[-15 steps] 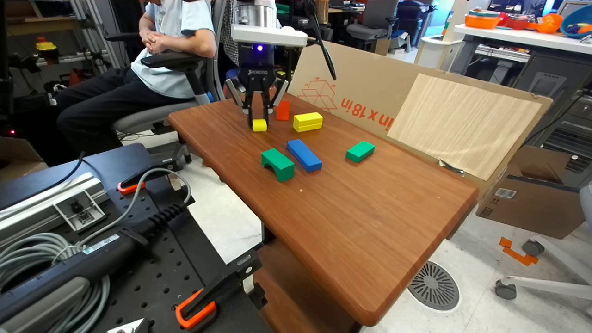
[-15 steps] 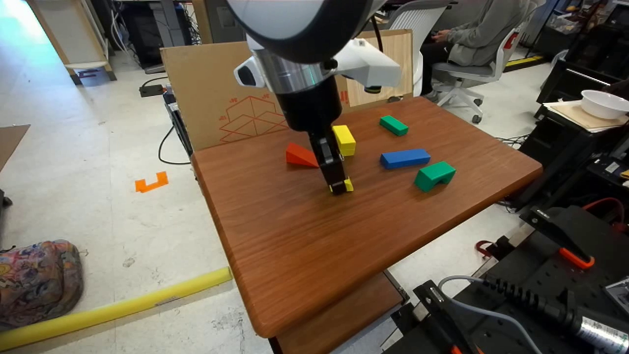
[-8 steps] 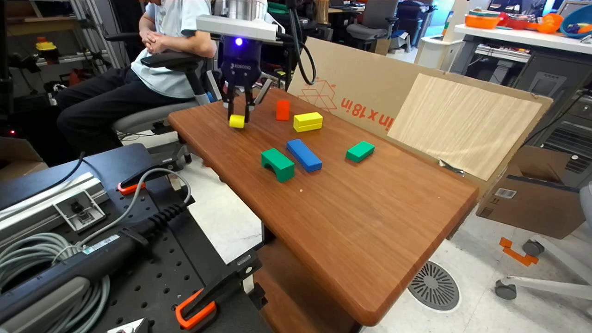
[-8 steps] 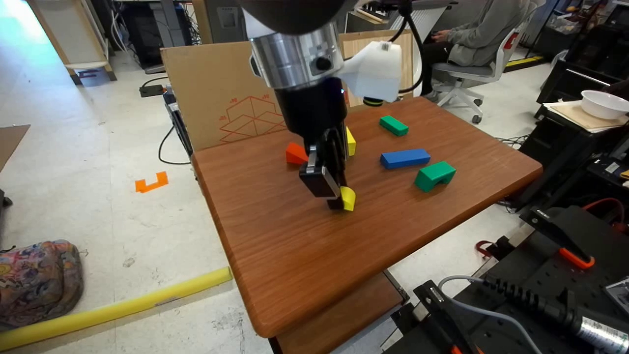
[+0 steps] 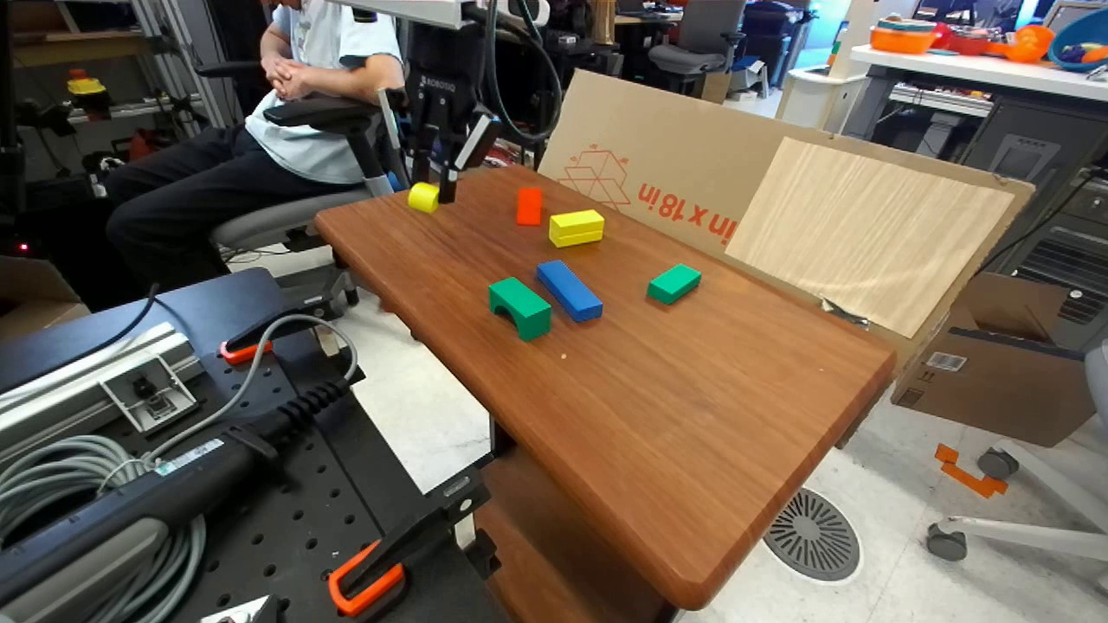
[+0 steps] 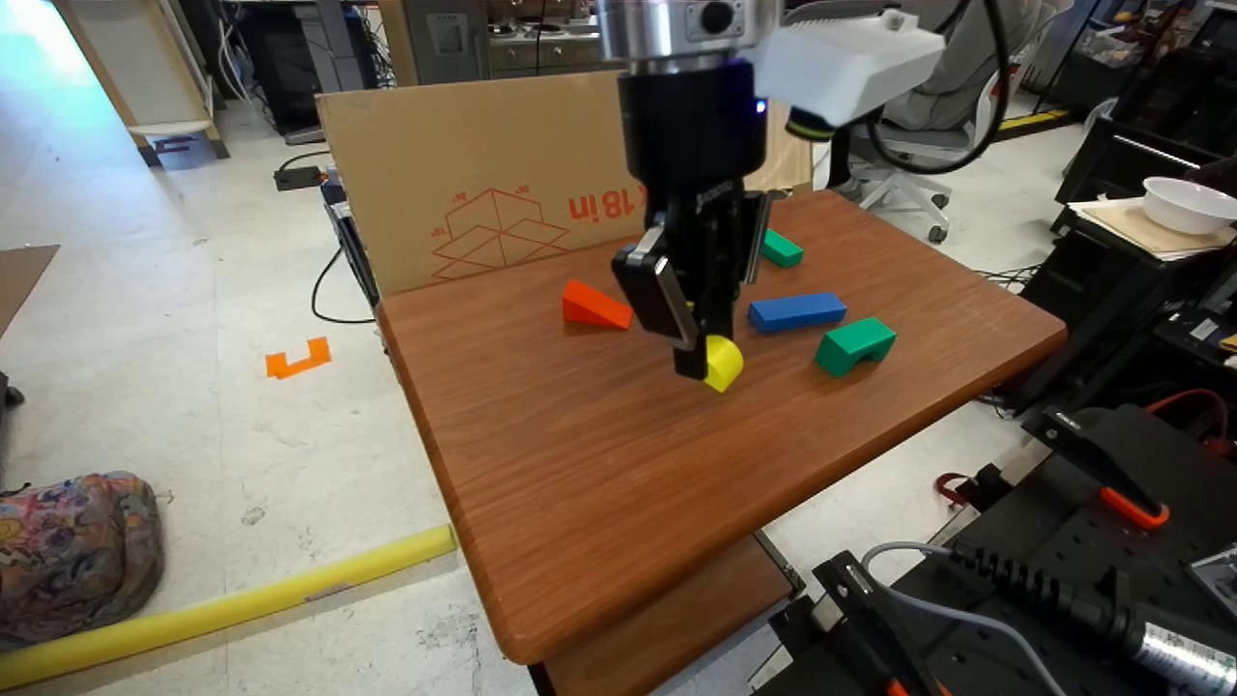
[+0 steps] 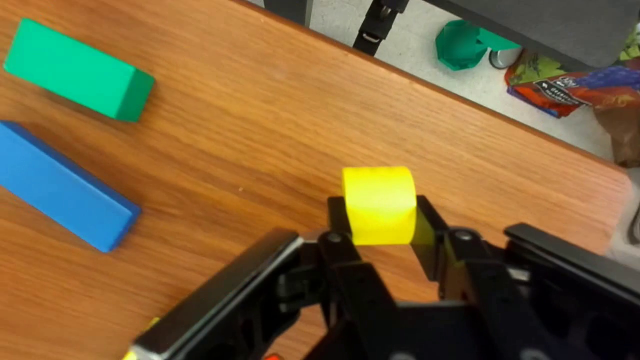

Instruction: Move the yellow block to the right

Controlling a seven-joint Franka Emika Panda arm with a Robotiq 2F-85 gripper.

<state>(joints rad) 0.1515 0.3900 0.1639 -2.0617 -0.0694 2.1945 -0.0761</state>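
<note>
The small yellow block (image 5: 423,197) is between the two fingertips of my gripper (image 5: 434,192). It also shows in an exterior view (image 6: 723,363), slightly tilted, and in the wrist view (image 7: 381,206), where a fingertip touches it on each side. My gripper is shut on it and holds it above the wooden table (image 5: 658,415). In an exterior view the gripper (image 6: 706,360) covers part of the block's near side. The block's curved top faces the wrist camera.
A longer yellow block (image 5: 576,228), a red wedge (image 5: 529,208), a blue block (image 5: 569,291), a green arch (image 5: 520,307) and a green rectangular block (image 5: 674,284) stand on the table. A cardboard sheet (image 6: 406,193) stands along one table edge. A person sits near the table.
My gripper has risen and carried the small yellow block up with it, leftward in one exterior view and rightward in another. The gripper has also turned. The other blocks have not moved.
</note>
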